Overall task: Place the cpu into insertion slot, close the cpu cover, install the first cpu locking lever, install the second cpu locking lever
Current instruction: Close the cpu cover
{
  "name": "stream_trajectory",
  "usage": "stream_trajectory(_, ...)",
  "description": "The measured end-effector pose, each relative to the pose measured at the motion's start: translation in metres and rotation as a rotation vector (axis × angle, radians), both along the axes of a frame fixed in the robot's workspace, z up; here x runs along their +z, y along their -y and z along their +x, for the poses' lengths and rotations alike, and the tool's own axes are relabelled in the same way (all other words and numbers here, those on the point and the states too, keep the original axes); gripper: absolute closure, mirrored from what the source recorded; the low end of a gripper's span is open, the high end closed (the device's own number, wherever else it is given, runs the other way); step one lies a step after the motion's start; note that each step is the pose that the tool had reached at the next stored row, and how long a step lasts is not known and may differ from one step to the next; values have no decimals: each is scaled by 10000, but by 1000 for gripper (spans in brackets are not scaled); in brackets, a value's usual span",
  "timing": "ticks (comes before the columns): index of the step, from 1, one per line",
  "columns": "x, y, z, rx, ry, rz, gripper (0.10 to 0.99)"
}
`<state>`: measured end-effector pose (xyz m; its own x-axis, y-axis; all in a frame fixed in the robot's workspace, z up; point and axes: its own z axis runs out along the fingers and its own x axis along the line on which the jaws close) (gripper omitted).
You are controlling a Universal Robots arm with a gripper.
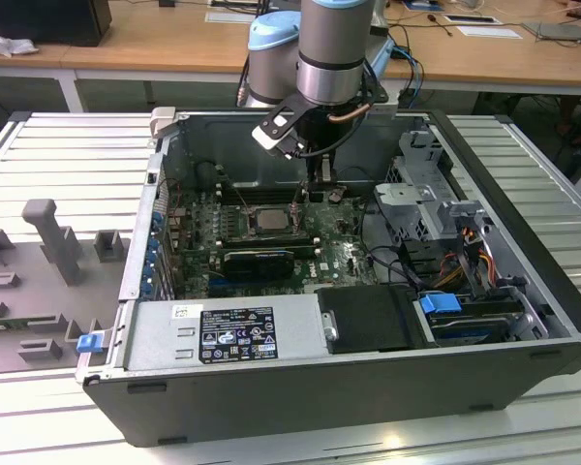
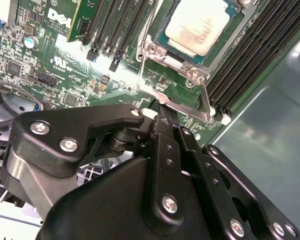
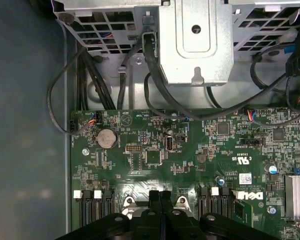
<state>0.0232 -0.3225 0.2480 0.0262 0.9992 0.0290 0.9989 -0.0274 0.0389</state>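
Observation:
The cpu [image 1: 267, 219] lies flat in the insertion slot [image 1: 255, 232] on the motherboard inside the open case. In the second wrist view its silver top [image 2: 197, 25] shows beside the cpu cover [image 2: 176, 62], which stands open. The raised metal cover stands beside the socket corner and reaches toward my fingertips. My gripper [image 2: 162, 119] hangs just off that corner, fingers pressed together, with the tips at the cover's free edge. In the first wrist view the shut gripper [image 3: 161, 197] sits over the board between the memory slots.
Long black memory slots [image 2: 250, 55] flank the socket. A metal drive cage [image 3: 195, 40] with black cables [image 3: 155, 85] stands beyond the board. A power supply [image 1: 232, 334] fills the case's front. The arm reaches down into the case from above.

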Motion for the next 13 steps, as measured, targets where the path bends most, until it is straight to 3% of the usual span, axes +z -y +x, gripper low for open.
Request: stream_trajectory(13, 0, 0, -101, 0, 0, 0, 980)
